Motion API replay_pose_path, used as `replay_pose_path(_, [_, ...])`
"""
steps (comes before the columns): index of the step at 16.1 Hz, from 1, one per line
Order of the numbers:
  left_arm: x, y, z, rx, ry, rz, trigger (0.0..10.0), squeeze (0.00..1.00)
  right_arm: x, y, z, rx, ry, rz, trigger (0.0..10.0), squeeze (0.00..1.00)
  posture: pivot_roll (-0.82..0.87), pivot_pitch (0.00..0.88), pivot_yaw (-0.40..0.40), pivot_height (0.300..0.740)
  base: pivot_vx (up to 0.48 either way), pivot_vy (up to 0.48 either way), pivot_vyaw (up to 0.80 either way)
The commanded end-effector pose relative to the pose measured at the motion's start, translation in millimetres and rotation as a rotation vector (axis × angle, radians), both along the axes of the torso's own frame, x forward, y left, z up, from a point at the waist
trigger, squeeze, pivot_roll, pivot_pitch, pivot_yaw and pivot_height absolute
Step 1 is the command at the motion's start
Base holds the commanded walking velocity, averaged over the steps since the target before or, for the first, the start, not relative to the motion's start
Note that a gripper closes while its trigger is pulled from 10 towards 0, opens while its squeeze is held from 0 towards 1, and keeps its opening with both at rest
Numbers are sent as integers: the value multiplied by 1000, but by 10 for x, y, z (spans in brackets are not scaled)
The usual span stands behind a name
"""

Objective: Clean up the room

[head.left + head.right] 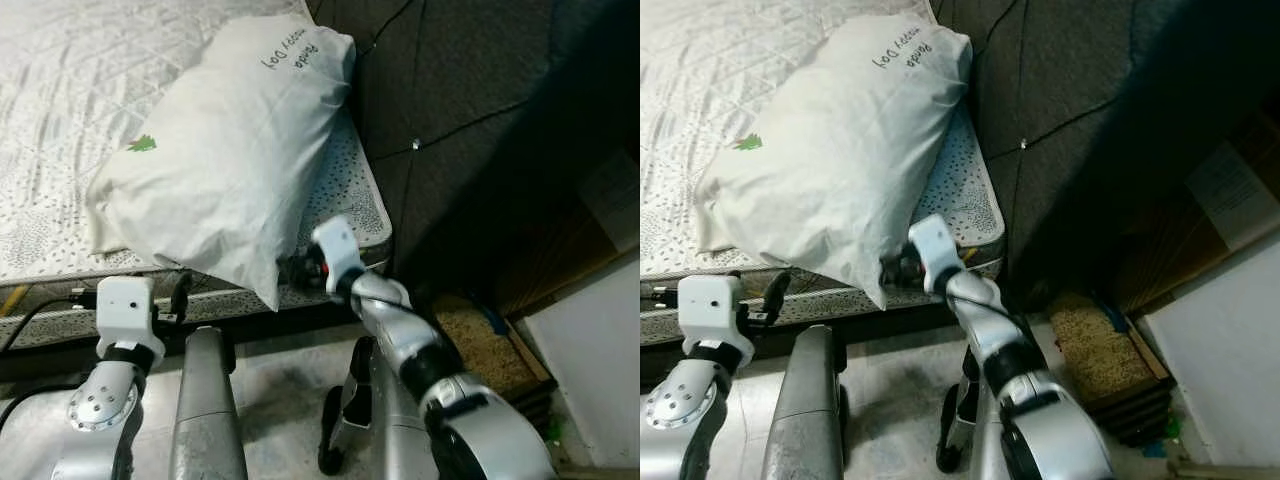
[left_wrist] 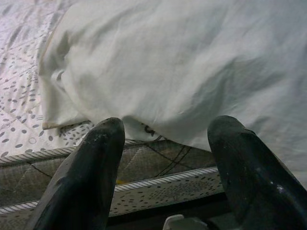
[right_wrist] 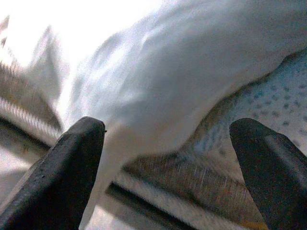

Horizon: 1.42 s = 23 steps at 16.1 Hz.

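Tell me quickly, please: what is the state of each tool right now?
Left tool: open, holding nothing, just short of the white fabric pillow at the mattress edge.
Right tool: open, holding nothing, at the pillow's hanging corner.

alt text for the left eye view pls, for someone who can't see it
A large white pillow lies on a patterned mattress, one corner hanging over the near edge. The right pincer is at that overhanging corner, and the left pincer is open below the mattress edge. A dark padded wall stands to the right.
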<state>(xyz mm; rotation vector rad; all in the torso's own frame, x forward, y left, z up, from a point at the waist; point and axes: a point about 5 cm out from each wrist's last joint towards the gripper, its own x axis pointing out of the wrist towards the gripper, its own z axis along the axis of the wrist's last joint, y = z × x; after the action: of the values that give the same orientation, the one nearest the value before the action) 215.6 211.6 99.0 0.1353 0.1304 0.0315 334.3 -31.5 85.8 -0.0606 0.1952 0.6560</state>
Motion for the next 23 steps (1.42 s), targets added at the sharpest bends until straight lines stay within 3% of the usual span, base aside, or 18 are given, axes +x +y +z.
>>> replay_pose_path(1, [-36,19,26,8,2,14,10000,0,14,1,-21,32,36,-31,10000,0,265,235,-130,567,0,0,0])
replay_pose_path(7, [-156,35,25,17,22,39,10000,0,93,206,93,103,123,-8,10000,0,280,266,-156,567,0,0,0])
replay_pose_path(10, [-217,27,17,10,37,49,10000,0,33,345,115,98,171,207,10000,0,277,284,-166,567,0,0,0])
replay_pose_path(13, [-242,-2,9,3,45,48,10000,0,42,263,109,99,222,289,10000,0,275,288,-174,567,0,0,0])
replay_pose_path(15, [-240,-5,2,-4,48,48,10000,0,68,244,112,139,244,232,10000,0,273,287,-178,567,0,0,0])
replay_pose_path(16, [-230,-7,3,-5,47,46,10000,0,102,261,153,183,232,168,0,0,273,285,-178,567,0,0,0])
replay_pose_path(19, [-201,-3,16,0,41,44,10000,0,183,353,303,353,244,6,0,0,276,278,-172,567,0,0,0])
replay_pose_path(23, [-165,7,27,5,33,42,10000,0,157,483,338,404,275,-17,0,0,279,267,-169,567,0,0,0])
